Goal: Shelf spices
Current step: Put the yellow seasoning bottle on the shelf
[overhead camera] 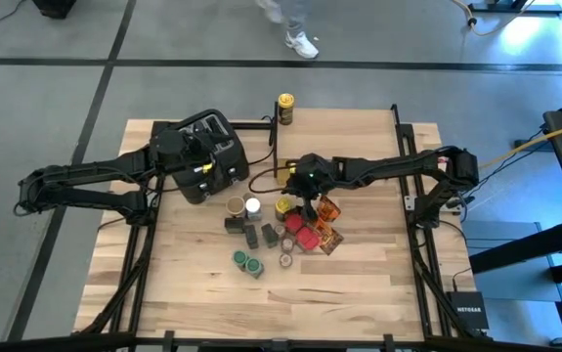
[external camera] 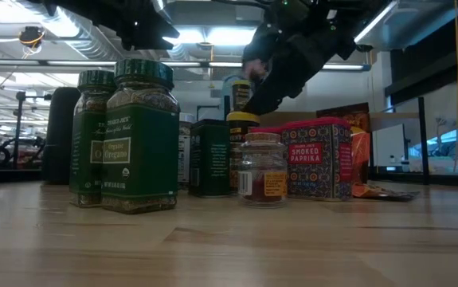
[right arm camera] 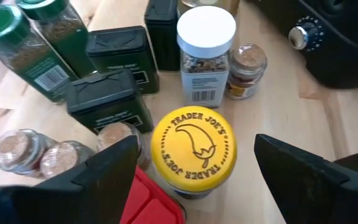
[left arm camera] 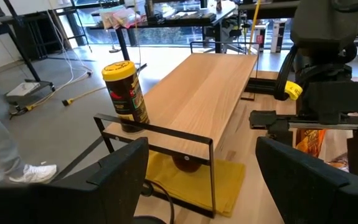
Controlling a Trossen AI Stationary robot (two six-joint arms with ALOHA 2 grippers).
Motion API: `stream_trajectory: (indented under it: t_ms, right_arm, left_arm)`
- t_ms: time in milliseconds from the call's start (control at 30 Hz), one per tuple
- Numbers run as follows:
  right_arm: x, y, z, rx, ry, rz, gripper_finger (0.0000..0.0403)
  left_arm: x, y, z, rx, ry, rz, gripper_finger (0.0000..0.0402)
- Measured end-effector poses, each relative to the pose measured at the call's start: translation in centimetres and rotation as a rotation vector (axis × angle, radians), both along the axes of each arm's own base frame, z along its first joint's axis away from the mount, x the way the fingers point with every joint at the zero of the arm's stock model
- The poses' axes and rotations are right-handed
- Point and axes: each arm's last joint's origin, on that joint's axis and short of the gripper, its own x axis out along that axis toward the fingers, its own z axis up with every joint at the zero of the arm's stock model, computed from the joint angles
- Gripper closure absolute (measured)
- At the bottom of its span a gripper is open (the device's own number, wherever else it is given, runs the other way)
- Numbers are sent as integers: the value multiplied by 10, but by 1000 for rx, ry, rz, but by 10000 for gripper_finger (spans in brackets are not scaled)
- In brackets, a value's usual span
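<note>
The spices stand in a cluster on the table's middle: green-lidded jars, dark tins, a white-lidded jar, a red paprika tin and orange foil packets. My right gripper is open and points down, its fingers on either side of a yellow-lidded jar without touching it. The shelf stands at the table's far edge and bears one yellow-lidded jar near its end. My left gripper is open above the toaster, facing the shelf.
The black toaster sits to the left of the spices, under my left arm. A yellow cloth lies under the shelf. A person's shoe shows on the floor beyond the table. Bare tabletop lies toward the near edge.
</note>
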Motion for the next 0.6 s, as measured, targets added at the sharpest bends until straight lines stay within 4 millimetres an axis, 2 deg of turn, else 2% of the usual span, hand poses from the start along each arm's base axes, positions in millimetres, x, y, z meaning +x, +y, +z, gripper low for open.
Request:
stream_trajectory:
  t_ms: [367, 467, 600]
  right_arm:
    - [11, 6, -19, -19, 6, 12, 78]
    - [13, 6, -17, -32, -20, 3, 97]
    - [14, 5, -16, -52, -27, -19, 145]
  left_arm:
    - [0, 0, 0, -1, 1, 0, 112]
    - [0, 0, 0, 1, 2, 0, 112]
    - [0, 0, 0, 4, 3, -1, 112]
